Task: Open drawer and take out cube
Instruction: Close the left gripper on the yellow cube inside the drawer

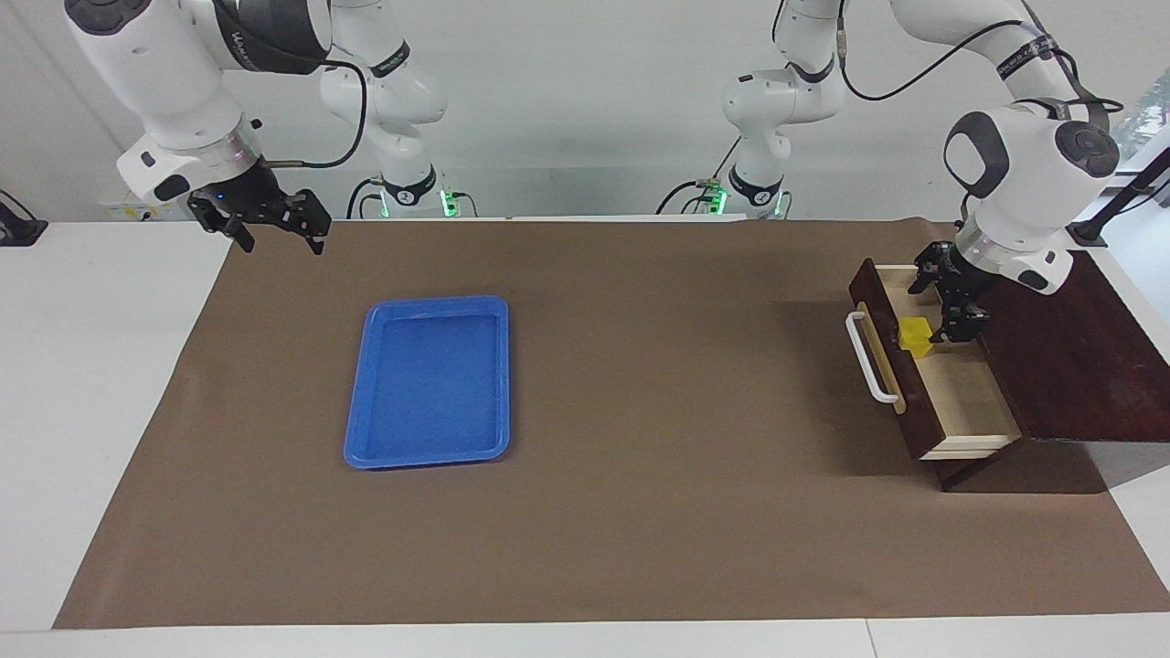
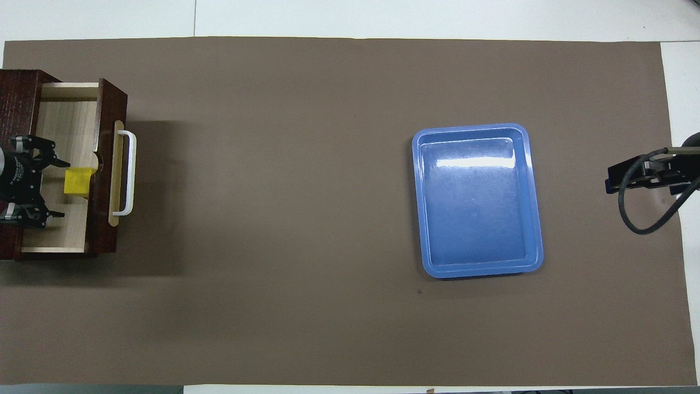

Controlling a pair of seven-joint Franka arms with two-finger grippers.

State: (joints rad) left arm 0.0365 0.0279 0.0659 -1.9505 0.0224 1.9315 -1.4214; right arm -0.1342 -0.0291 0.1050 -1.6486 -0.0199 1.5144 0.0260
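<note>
My left gripper [image 1: 946, 306] hovers above the pulled-out drawer [image 1: 969, 402], jaws spread wide. The yellow cube [image 1: 915, 334] sits just before them, untouched. My right gripper [image 1: 265, 219] waits, spread.

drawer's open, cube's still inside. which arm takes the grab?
Left. Its pincer is already above the open drawer, near the cube. The right pincer waits in the air at the table's other end, past the blue tray.
</note>
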